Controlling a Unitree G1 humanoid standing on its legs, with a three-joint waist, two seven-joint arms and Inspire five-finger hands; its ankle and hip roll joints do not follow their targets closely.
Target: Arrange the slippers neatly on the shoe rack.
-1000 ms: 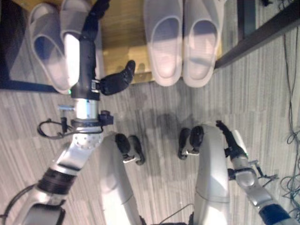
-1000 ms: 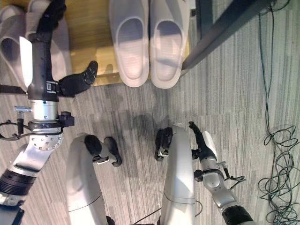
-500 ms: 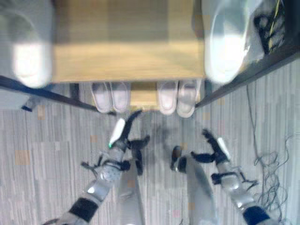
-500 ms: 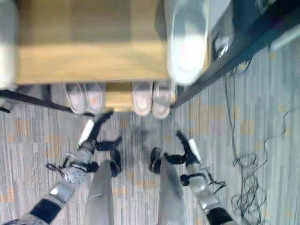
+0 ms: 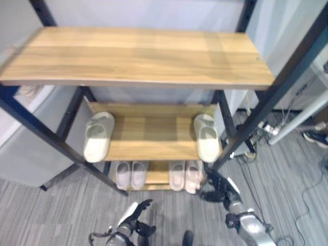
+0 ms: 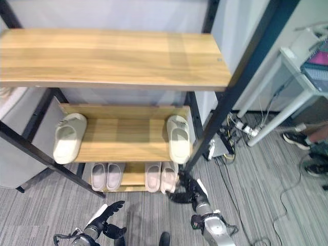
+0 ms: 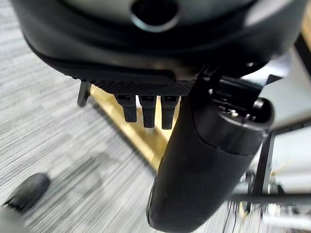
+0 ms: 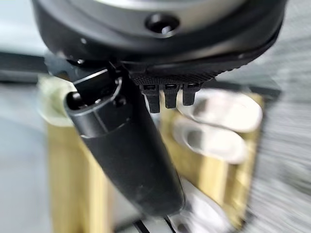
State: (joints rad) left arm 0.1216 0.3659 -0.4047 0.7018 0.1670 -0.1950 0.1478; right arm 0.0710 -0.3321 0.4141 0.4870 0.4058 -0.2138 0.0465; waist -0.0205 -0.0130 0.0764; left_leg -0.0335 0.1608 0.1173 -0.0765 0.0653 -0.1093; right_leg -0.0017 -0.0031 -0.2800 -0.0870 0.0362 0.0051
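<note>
1. I'm looking at the shoe rack [image 5: 138, 56], a black frame carrying 3 wooden shelves, with the top shelf bare.
2. On the middle shelf [image 5: 154, 136] I see 2 cream slippers well apart: the left cream slipper [image 5: 97, 142] at the left end, angled a little, and the right cream slipper [image 5: 206, 137] at the right end, heel hanging toward the front edge.
3. On the bottom shelf [image 5: 156, 177] sit 2 pairs of pale pink slippers: the left pink pair [image 5: 129, 175] side by side, and the right pink pair [image 5: 186, 176] side by side, a gap of bare wood between the pairs.
4. My left hand [image 5: 134, 215] hangs low over the grey striped floor [image 5: 61, 210], in front of the rack; its fingers are released and spread, grasping nothing.
5. My right hand [image 6: 187, 191] is raised just in front of the right pink pair; its fingers are relaxed and extended, empty as far as I can see.
6. At the far right of the right eye view, a person's shoe [image 6: 293, 139] stands on the floor beside a white desk leg [image 6: 269, 123].
</note>
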